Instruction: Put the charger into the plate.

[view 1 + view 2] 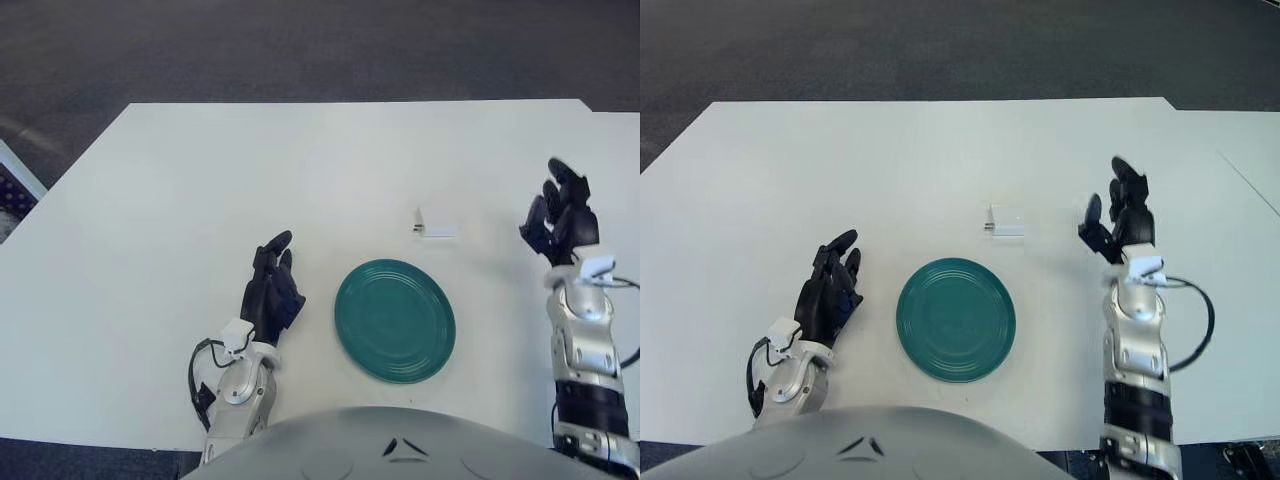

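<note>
The right hand is raised on an upright forearm, fingers loosely spread and holding nothing, to the right of the white charger, apart from it. No brand or lettering can be read on the charger, which lies on the white table just beyond the empty teal plate. The left hand shows left of the plate, fingers relaxed and empty.

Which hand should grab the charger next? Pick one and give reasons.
Right. The right hand is raised, open, beside the charger on its right side. The left hand shows left of the plate, with open table between it and the charger.
</note>
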